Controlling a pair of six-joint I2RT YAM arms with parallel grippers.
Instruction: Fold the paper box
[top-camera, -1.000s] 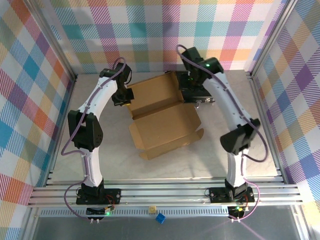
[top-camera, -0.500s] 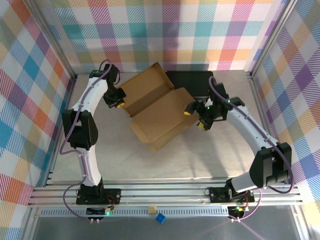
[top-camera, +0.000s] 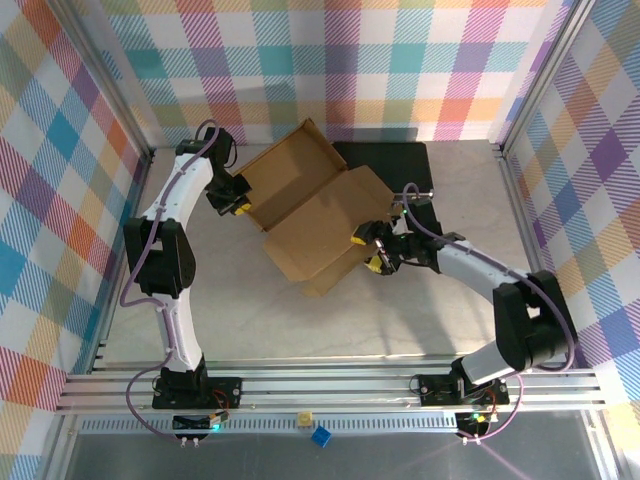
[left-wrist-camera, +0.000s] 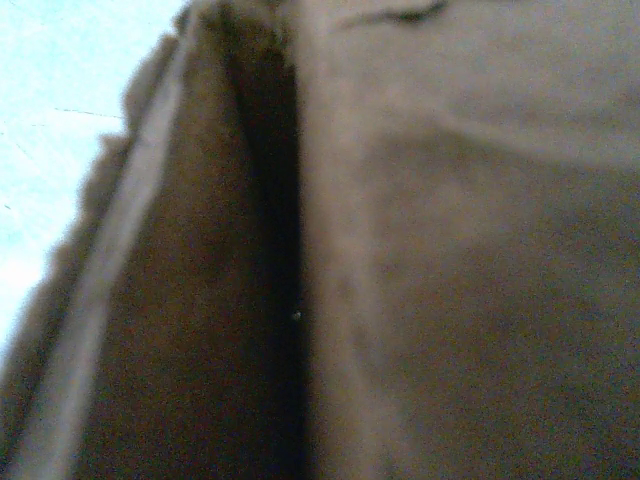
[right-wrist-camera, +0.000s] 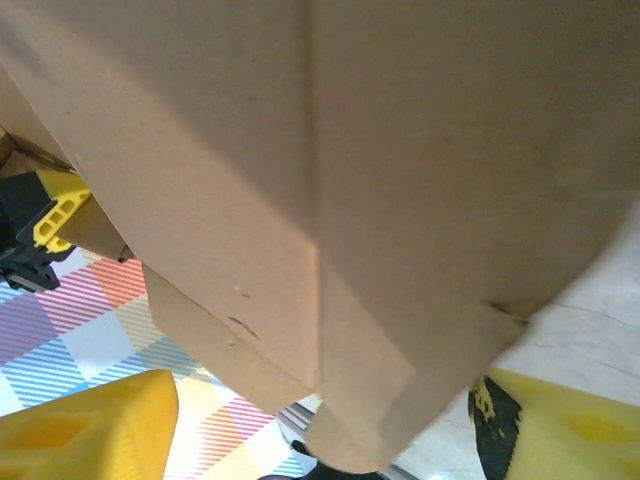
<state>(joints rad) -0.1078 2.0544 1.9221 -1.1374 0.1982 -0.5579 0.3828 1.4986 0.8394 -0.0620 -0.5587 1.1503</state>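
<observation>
Cardboard takes up the middle of the overhead view: the brown box (top-camera: 315, 215) lies half folded on the pale surface (top-camera: 250, 320), its far end over a black case (top-camera: 395, 165). The left end effector (top-camera: 237, 203) is closed at the box's far left edge; whether it pinches the cardboard cannot be told. The right end effector (top-camera: 372, 250) sits at the box's near right corner. From the left wrist, blurred cardboard of the box (left-wrist-camera: 450, 250) with a dark crease sits close up, with surface (left-wrist-camera: 60, 120) at upper left. From the right wrist, the right end effector (right-wrist-camera: 320, 400) is open, yellow fingers (right-wrist-camera: 90, 430) spread either side of a box (right-wrist-camera: 350, 150) corner.
</observation>
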